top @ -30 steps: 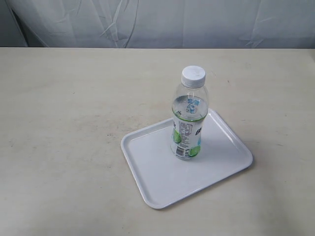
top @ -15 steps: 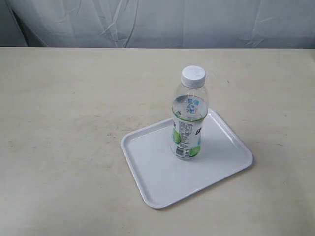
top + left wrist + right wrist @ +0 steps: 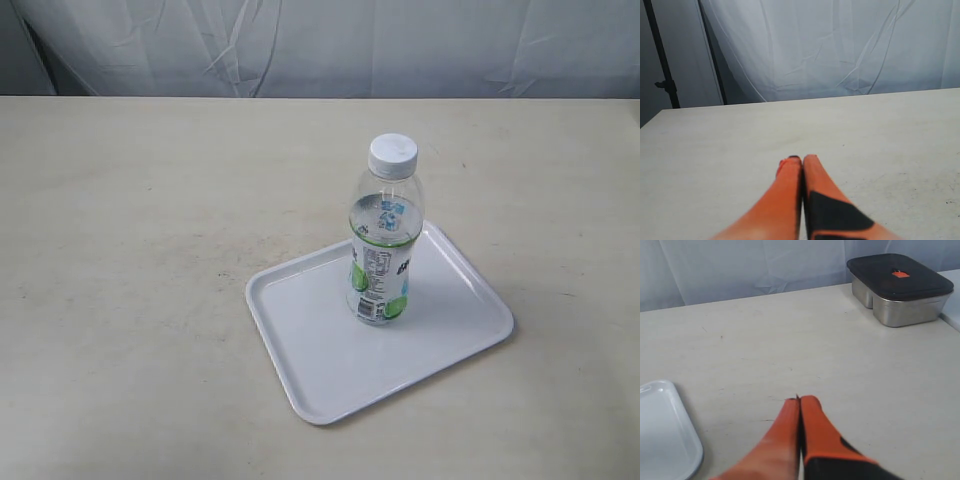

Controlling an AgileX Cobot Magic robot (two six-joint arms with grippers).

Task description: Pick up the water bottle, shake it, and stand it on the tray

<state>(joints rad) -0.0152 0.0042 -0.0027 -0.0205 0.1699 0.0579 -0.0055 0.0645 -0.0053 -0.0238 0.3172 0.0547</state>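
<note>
The water bottle (image 3: 383, 235), clear with a white cap and a white-and-green label, stands upright on the white tray (image 3: 330, 350) in the exterior view. Neither arm shows in that view. In the left wrist view my left gripper (image 3: 801, 159) is shut, its orange fingers pressed together over bare table, with no bottle or tray in sight. In the right wrist view my right gripper (image 3: 800, 400) is shut too, holding nothing; a corner of the tray (image 3: 665, 435) lies beside it, apart from the fingers.
A steel container with a dark lid (image 3: 900, 287) sits at the table's far side in the right wrist view. A white curtain hangs behind the table (image 3: 150, 250). A dark stand pole (image 3: 662, 60) rises beyond the table edge in the left wrist view.
</note>
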